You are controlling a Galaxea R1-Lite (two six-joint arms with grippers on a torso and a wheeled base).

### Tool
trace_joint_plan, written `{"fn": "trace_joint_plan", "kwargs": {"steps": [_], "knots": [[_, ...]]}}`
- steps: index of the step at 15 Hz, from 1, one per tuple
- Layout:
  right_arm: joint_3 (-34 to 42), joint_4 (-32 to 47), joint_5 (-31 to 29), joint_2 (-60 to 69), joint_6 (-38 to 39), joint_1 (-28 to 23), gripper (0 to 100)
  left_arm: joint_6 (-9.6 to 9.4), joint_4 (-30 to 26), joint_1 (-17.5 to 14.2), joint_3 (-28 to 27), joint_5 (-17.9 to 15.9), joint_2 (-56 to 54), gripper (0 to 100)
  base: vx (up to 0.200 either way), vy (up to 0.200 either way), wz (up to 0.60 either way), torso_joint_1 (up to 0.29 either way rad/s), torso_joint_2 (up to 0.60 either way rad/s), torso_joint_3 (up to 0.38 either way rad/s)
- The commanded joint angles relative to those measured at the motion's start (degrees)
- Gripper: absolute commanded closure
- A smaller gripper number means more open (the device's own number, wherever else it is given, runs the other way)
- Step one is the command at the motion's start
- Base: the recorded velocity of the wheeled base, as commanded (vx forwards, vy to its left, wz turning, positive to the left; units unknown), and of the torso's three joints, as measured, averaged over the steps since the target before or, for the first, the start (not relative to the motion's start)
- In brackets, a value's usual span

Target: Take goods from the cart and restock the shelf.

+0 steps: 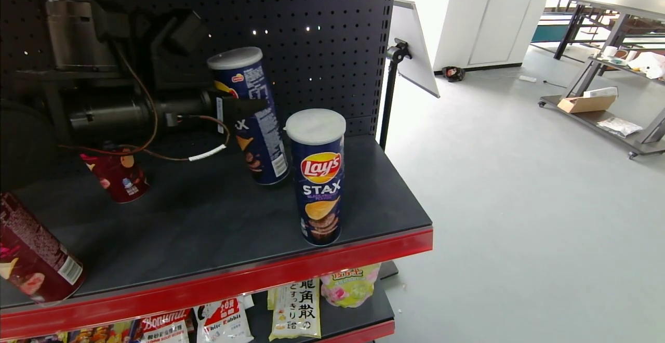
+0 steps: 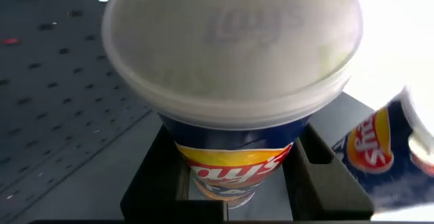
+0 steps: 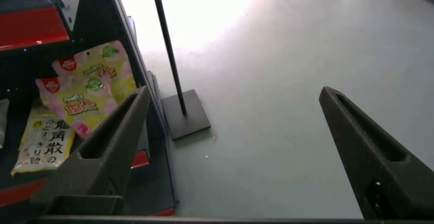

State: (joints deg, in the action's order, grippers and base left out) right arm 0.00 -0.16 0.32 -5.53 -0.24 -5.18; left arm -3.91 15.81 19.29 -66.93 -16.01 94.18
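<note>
A tall blue chips can (image 1: 260,145) with a white lid leans at the back of the black shelf (image 1: 208,218), its base on or just above the board. My left gripper (image 1: 241,109) is shut on it about halfway up; in the left wrist view the dark fingers (image 2: 319,176) flank the chips can (image 2: 230,61) below its lid. A second blue can (image 1: 318,176) (image 2: 369,149) stands upright near the red front edge, just to the right. My right gripper (image 3: 237,149) hangs open over the grey floor beside the shelf unit, nothing between its fingers.
Two dark red cans (image 1: 119,174) (image 1: 31,260) sit tilted on the shelf's left side. Snack bags (image 1: 293,309) (image 3: 81,81) fill the lower shelf. A pole stand (image 3: 183,115) with a white board (image 1: 413,41) stands by the shelf's right end. Open floor lies to the right.
</note>
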Motion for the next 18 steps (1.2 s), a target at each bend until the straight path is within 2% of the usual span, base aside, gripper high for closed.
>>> {"fn": "trace_joint_plan", "kwargs": {"steps": [1,3,7,11,13,18], "knots": [[0.0,-0.02,0.03,-0.09,-0.02,0.0,0,-0.04,0.1,2.25,-1.54,0.89,4.17,100,0.0,0.0,0.0,0.0,0.0,0.0],[0.0,-0.02,0.03,-0.09,-0.02,0.0,0,-0.13,1.85,2.6,-2.77,1.06,6.71,100,0.0,0.0,0.0,0.0,0.0,0.0],[0.0,-0.02,0.03,-0.09,-0.02,0.0,0,-0.13,3.0,5.94,-7.87,3.09,11.11,100,0.0,0.0,0.0,0.0,0.0,0.0],[0.0,-0.02,-0.05,-0.09,-0.02,0.0,0,-0.22,7.66,6.64,-7.69,3.79,13.66,100,0.0,0.0,0.0,0.0,0.0,0.0],[0.0,-0.02,0.03,-0.09,-0.02,0.0,0,-0.22,7.66,6.64,-7.6,4.84,13.83,100,0.0,0.0,0.0,0.0,0.0,0.0],[0.0,-0.02,0.03,-0.09,-0.02,0.0,0,-0.31,7.83,6.47,-7.34,4.93,14.45,100,0.0,0.0,0.0,0.0,0.0,0.0]]}}
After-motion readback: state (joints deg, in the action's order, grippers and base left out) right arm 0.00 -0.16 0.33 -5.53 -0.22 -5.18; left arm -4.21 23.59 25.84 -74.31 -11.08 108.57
